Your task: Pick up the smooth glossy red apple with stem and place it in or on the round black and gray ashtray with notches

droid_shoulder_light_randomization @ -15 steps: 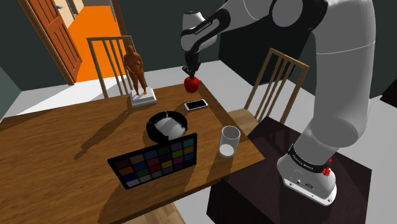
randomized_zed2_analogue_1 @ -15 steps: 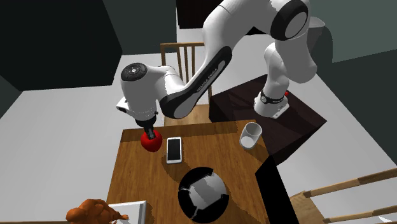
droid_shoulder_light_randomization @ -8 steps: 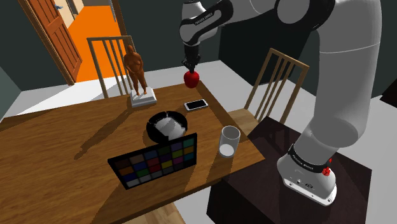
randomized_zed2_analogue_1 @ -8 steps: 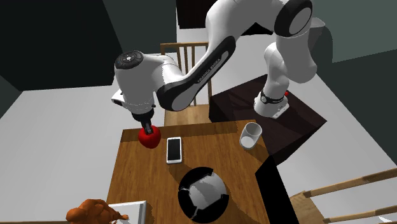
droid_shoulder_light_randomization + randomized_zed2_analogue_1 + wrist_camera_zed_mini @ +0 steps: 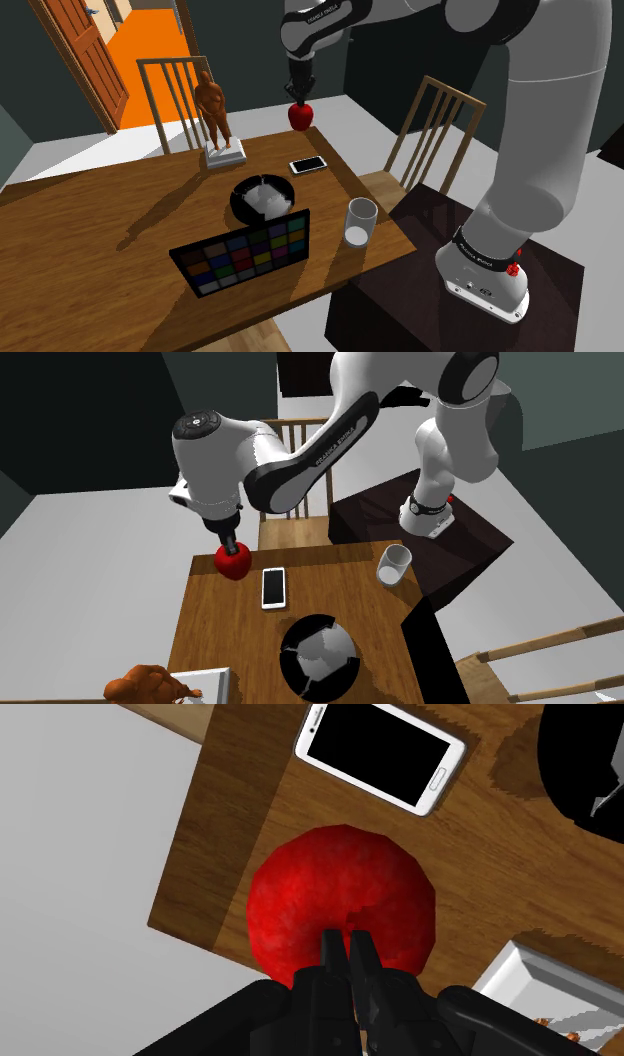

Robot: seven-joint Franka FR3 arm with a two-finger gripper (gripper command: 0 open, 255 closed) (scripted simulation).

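The red apple (image 5: 300, 116) (image 5: 234, 561) (image 5: 340, 899) hangs in the air above the far corner of the wooden table (image 5: 120, 220), held from the top. My black gripper (image 5: 298, 99) (image 5: 230, 545) (image 5: 343, 944) is shut on the apple's stem end, its fingers nearly meeting. The round black ashtray (image 5: 262, 198) (image 5: 319, 655) with a grey inside sits near the table's middle, well apart from the apple, beyond the phone. An edge of the ashtray (image 5: 580, 759) shows past the phone in the wrist view.
A white phone (image 5: 308, 164) (image 5: 273, 587) (image 5: 380, 752) lies between apple and ashtray. A brown figurine (image 5: 213, 110) on a white base, a colour chart (image 5: 245, 252) and a white cup (image 5: 361, 222) (image 5: 394, 563) also stand on the table. Wooden chairs (image 5: 430, 130) flank it.
The gripper has risen with the apple, lifting it off the table corner and higher above it over the last second.
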